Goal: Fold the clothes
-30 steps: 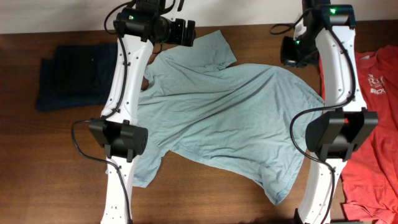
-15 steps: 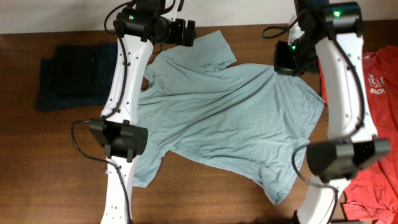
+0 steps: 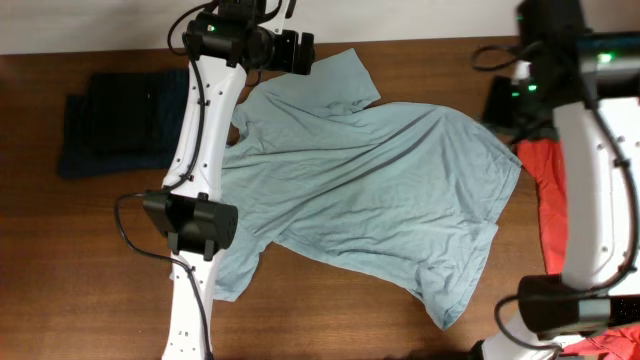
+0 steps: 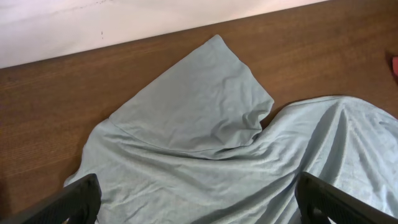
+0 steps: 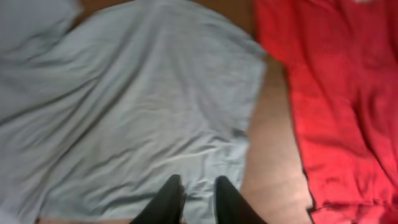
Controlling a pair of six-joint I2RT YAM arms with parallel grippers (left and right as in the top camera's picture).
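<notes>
A light blue-grey T-shirt (image 3: 370, 190) lies spread and wrinkled across the middle of the wooden table. My left gripper (image 3: 300, 52) hovers over the shirt's far sleeve (image 4: 193, 106). In the left wrist view its fingers (image 4: 202, 202) are wide open and empty. My right gripper (image 3: 502, 102) is at the shirt's far right corner. In the right wrist view its fingers (image 5: 198, 198) are nearly together with nothing between them, above the shirt's right part (image 5: 143, 106).
A red shirt (image 3: 548, 195) lies at the right edge of the table, partly under my right arm, and also shows in the right wrist view (image 5: 336, 93). A folded dark navy garment (image 3: 110, 120) sits at the far left. A white wall (image 4: 124, 25) borders the back.
My right arm has swung to the right, away from the shirt's upper right part. The left arm and the shirt have not moved.
</notes>
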